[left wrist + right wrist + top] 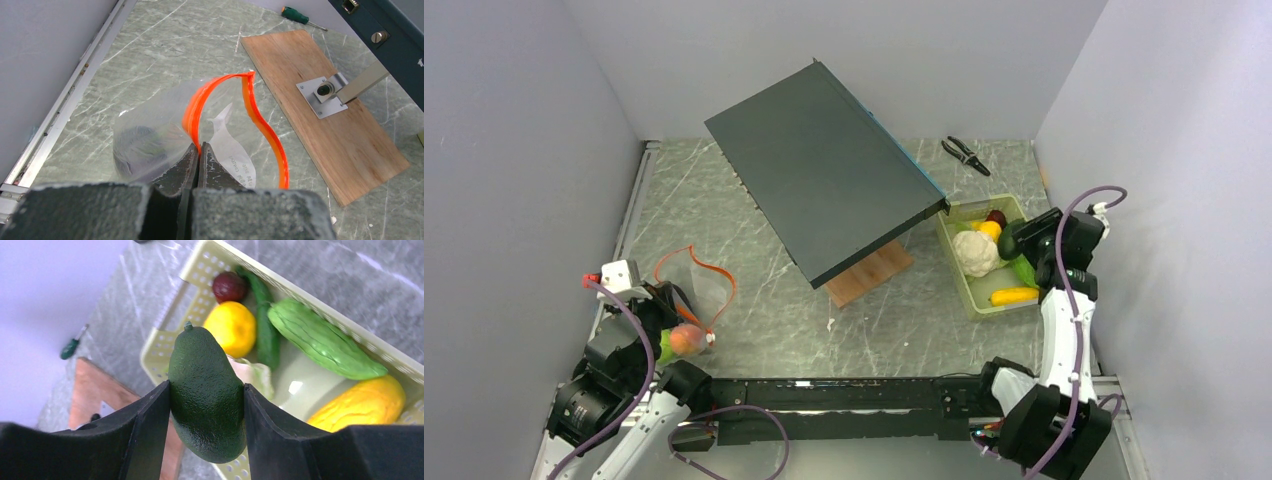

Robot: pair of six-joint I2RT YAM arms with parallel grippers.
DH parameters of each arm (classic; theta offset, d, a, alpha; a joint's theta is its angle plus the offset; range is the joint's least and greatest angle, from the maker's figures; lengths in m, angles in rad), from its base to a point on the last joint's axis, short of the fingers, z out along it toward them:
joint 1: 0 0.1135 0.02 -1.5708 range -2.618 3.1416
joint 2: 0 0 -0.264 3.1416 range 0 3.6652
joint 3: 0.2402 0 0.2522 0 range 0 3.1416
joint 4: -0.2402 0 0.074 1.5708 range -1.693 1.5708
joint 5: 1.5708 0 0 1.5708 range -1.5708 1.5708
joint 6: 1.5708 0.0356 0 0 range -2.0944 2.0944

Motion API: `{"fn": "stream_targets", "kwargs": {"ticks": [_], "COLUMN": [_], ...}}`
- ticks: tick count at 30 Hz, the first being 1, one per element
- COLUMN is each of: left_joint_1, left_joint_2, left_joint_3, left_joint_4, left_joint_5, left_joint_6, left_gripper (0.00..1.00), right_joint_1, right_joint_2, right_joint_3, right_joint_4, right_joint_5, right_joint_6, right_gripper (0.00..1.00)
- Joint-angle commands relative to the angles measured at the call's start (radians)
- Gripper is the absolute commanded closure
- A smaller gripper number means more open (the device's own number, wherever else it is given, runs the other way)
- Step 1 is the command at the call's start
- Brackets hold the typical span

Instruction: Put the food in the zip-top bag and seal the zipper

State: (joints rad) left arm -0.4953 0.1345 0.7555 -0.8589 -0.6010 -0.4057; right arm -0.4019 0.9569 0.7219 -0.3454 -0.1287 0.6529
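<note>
Right gripper point(206, 390) around avocado point(202, 355), above tray point(161, 347)

- clear crinkly plastic zip-top bag point(145, 130): see-through, with white print (too small to read)
- thin plastic zipper strip point(267, 135): bright orange-red
- pebbled toy avocado point(207, 395): dark green
- perforated plastic tray point(200, 267): pale yellow-green
- round toy fruit point(231, 329): yellow
- ridged toy gourd point(320, 340): light green
- stone-look tabletop point(165, 45): grey-green, white veins
- flat wooden board point(320, 125): light brown
</note>
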Motion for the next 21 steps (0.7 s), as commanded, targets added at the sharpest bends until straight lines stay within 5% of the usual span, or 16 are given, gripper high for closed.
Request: {"fn": "stream_targets", "kwargs": {"ticks": [1, 8, 21], "left_joint_1": [-0.005, -0.004, -0.004], "left_joint_2": [-0.007, -0.006, -0.005], "left_joint_3": [0.005, 0.004, 0.005], "left_joint_4": [0.025, 0.028, 0.027], "left_joint_5": [-0.020, -0.018, -0.022], "left_joint_6": [0.000, 0.002, -0.002], "left_gripper": [1.00, 1.00, 1.00], "right_joint_1": [0.001, 0.068, 0.736], "right_joint_2": [-0.044, -0.050, 0.131], "right_joint_3": [0.115, 0.279, 0.719], "right_joint_4": [0.005, -0.049, -0.025], "right_joint_5": [-0.058, -0.130, -0.002], "right_joint_6": [0.032, 0.080, 0.219], "right_gripper": [0.96, 0.96, 0.97]}}
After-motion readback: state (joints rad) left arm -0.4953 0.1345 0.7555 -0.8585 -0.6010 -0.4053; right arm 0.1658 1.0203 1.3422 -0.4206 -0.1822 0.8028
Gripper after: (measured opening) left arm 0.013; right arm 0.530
